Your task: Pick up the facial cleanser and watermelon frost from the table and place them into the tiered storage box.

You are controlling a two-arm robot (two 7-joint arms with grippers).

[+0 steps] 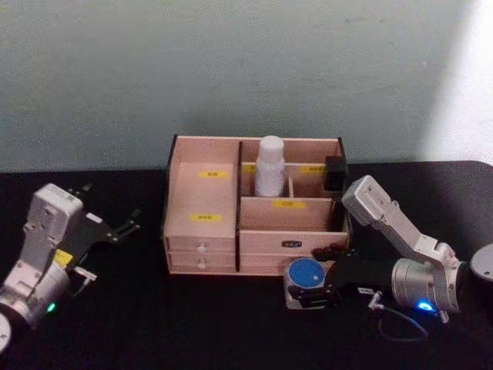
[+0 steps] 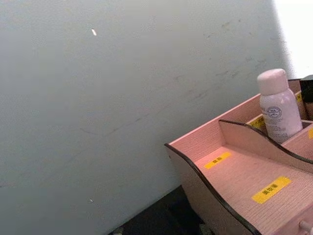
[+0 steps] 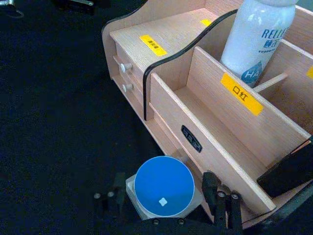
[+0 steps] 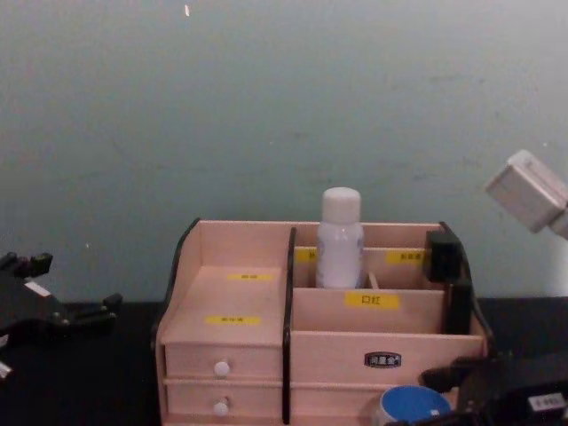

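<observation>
Two right fingers (image 3: 211, 185) open around watermelon frost (image 3: 162, 186)

Pale wood, white plastic, dull black – the surfaces

The tiered storage box (image 1: 202, 202) is light bare-looking wood, matt, with a fine straight grain and dark, scorched-looking cut edges. Its yellow labels (image 3: 242, 93) are smooth stickers and its drawer knobs (image 3: 126, 66) smooth white. The facial cleanser (image 1: 269, 166) is smooth white plastic with a soft sheen and printed lettering. The watermelon frost (image 1: 306, 274) has a flat blue lid, smooth and even, over a clear body. The table (image 3: 58, 122) is black and dull, faintly textured. The right gripper (image 1: 308, 281) is matt black, the arm casing (image 1: 377, 208) behind it smooth pale grey – plastic by its look. The wall (image 4: 266, 106) is matt paint with faint scuffs.
</observation>
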